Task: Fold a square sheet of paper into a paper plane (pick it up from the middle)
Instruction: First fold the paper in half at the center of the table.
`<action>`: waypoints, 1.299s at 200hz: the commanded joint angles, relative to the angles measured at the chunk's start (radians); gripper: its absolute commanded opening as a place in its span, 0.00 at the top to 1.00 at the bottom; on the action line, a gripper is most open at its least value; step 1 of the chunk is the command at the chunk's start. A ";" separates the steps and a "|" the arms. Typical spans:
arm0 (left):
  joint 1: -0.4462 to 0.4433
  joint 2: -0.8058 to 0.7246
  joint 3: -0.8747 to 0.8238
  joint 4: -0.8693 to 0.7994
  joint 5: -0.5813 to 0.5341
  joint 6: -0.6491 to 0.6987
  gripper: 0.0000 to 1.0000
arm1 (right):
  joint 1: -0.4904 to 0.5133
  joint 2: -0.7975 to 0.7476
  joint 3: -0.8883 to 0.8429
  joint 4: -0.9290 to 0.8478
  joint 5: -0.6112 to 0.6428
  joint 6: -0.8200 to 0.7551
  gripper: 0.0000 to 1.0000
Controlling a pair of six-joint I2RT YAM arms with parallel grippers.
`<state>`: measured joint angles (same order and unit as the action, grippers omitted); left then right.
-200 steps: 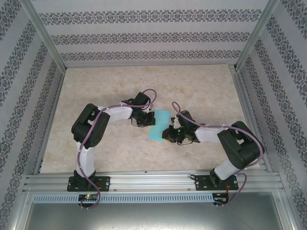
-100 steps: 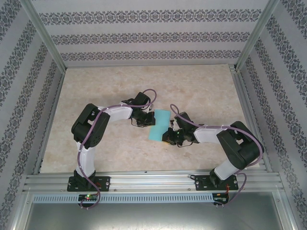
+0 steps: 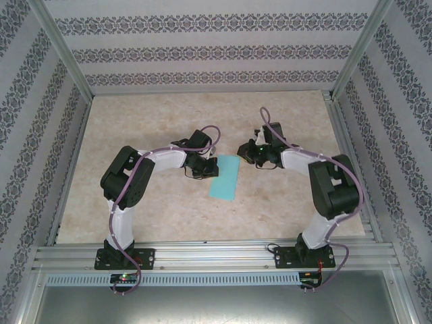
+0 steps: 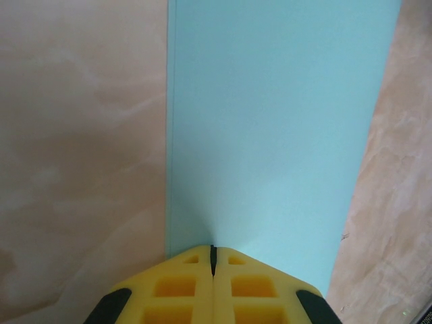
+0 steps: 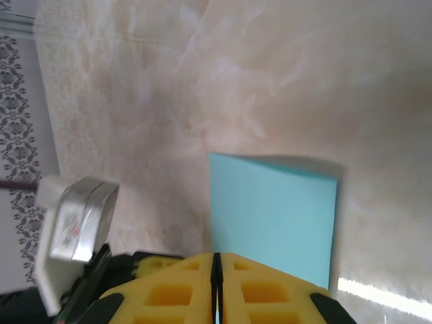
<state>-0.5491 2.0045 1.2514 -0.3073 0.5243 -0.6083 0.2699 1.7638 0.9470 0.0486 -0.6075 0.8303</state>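
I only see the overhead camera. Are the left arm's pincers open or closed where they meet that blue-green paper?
Observer: Closed. The left wrist camera shows the left gripper with its yellow fingers pressed together, tips at the near edge of the thin turquoise sheet of paper.
Operator: And the other arm's?
Observer: The right gripper is slightly open, its wrist view shows, with the paper lying beyond its tips.
Operator: Is the paper flat?
Observer: Nearly. From the right wrist, the far edge casts a shadow on the beige marbled tabletop, so it may be lifting slightly.
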 commanded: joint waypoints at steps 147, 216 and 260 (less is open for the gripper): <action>-0.014 0.038 0.020 -0.101 -0.004 0.034 1.00 | 0.001 0.167 0.210 -0.162 -0.020 -0.088 0.89; -0.014 0.038 0.028 -0.102 0.002 0.033 1.00 | 0.014 0.241 0.217 -0.188 0.034 -0.089 0.90; -0.014 0.023 0.031 -0.098 0.017 0.038 1.00 | 0.019 0.290 0.230 -0.224 0.065 -0.110 0.90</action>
<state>-0.5499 2.0083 1.2701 -0.3534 0.5251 -0.6014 0.2768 2.0232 1.1679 -0.1184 -0.5930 0.7517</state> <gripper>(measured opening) 0.063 0.101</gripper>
